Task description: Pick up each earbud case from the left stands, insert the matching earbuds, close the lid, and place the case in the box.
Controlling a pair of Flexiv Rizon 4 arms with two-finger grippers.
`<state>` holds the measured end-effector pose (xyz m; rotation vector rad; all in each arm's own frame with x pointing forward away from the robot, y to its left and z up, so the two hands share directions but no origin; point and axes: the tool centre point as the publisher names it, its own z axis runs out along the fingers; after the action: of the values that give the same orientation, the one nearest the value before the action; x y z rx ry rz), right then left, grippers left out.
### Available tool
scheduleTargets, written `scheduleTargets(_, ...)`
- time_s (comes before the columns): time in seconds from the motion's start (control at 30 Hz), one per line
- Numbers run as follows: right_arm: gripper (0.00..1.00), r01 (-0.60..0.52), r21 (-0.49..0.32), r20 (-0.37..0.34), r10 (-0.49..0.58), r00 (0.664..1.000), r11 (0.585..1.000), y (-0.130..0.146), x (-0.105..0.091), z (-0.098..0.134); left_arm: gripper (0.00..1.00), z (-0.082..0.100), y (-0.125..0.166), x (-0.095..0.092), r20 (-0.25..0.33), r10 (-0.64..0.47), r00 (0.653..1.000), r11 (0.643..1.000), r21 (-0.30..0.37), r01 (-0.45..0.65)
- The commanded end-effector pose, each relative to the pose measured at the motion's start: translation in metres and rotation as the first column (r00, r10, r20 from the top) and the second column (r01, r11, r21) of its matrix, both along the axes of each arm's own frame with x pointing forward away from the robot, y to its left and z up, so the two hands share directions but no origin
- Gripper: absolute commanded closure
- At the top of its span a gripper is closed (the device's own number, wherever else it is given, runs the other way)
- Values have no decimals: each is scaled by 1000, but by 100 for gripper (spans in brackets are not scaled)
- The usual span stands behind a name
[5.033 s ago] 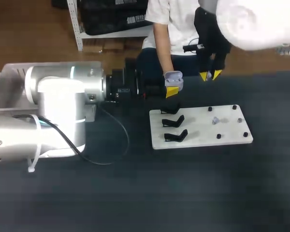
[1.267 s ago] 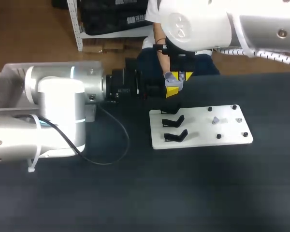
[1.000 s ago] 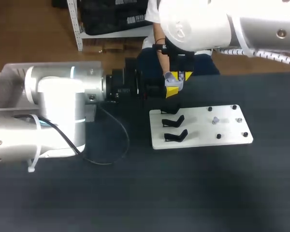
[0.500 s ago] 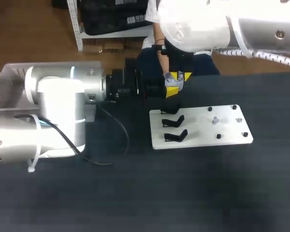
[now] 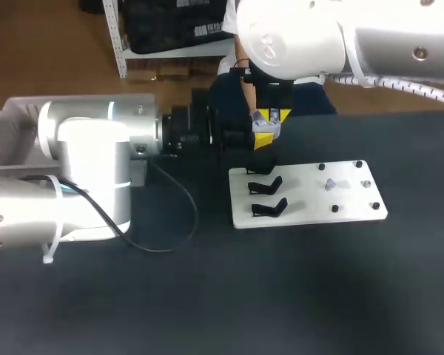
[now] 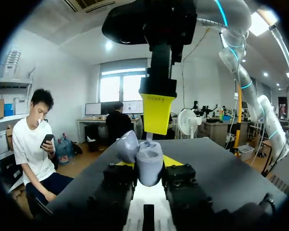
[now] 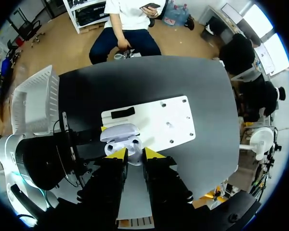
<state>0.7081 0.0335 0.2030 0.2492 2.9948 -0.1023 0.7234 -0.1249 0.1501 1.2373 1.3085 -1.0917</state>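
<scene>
The left gripper is clamped on the earbud case, holding it at the table's far edge with the lid tipped open. Straight above it hangs the right gripper, fingers nearly together and pinching what looks like an earbud. The open well lies directly beneath, so the insertion should run straight down.

A white rectangular board lies on the dark counter, right of middle. Three black stands run down the board's left side, and small black pegs dot its right part. Behind the board's far left corner, the left gripper holds an open pale plastic earbud case. The right gripper is directly above the case, with a small pale earbud at its tips. A perforated plastic box sits at the counter's far left.
</scene>
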Motion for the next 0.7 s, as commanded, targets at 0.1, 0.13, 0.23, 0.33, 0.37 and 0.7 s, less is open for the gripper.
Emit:
scheduleTargets(0.1,100,1,-3,0,-1,1000,1000,1,1,0,100,-2,0,-1,6,5,1000,1000,-8,-5)
scheduleTargets(0.13,100,1,-4,1,-1,1000,1000,2,2,0,100,-2,0,-1,6,5,1000,1000,-8,-5)
scheduleTargets(0.23,100,1,-3,0,-1,1000,1000,2,2,-1,100,-2,0,-1,6,5,1000,1000,-8,-5)
scheduleTargets(0.33,100,3,-3,-3,-3,1000,1000,1,2,-2,100,-2,0,-1,6,5,1000,1000,-8,-5)
scheduleTargets(0.37,100,4,-3,-3,-4,1000,1000,1,2,-3,100,-2,0,-1,6,5,1000,1000,-8,-5)
scheduleTargets(0.7,100,22,6,-5,-22,1000,1000,0,3,-5,100,-2,0,-1,6,5,1000,1000,-8,-5)
